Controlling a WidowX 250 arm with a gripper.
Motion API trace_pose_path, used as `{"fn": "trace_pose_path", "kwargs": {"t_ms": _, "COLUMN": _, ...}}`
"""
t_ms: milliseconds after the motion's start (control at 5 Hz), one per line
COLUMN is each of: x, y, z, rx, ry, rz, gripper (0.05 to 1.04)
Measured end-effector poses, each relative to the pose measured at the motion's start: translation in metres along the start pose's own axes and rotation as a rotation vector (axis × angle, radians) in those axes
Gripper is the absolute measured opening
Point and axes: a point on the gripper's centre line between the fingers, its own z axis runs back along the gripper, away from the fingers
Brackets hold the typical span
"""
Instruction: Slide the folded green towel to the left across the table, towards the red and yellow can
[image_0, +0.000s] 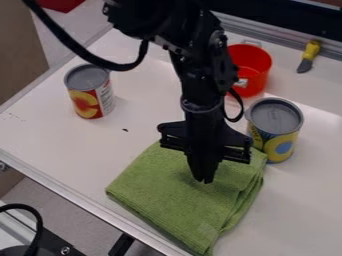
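The black gripper hangs down over the upper middle of a folded green cloth, its fingertips close together at the cloth's surface. Whether any cloth is pinched between them cannot be told. The cloth lies near the front edge of the white table. Just right of the gripper stands a yellow and blue can, close by the cloth's upper right corner. Behind the arm, a red pot is partly hidden by it.
A can with a red and yellow label stands at the left of the table. At the back right lies a small knife with a yellow handle. A metal rail runs along the back.
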Motion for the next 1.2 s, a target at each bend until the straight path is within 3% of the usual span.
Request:
{"fn": "trace_pose_path", "kwargs": {"t_ms": 200, "x": 0.004, "y": -0.003, "z": -0.004, "rx": -0.023, "ry": -0.034, "rz": 0.023, "gripper": 0.052}}
{"fn": "trace_pose_path", "kwargs": {"t_ms": 800, "x": 0.012, "y": 0.020, "z": -0.023, "rx": 0.025, "ry": -0.062, "rz": 0.042, "gripper": 0.052}}
{"fn": "trace_pose_path", "kwargs": {"t_ms": 1200, "x": 0.013, "y": 0.050, "z": -0.018, "rx": 0.077, "ry": -0.017, "rz": 0.072, "gripper": 0.052}}
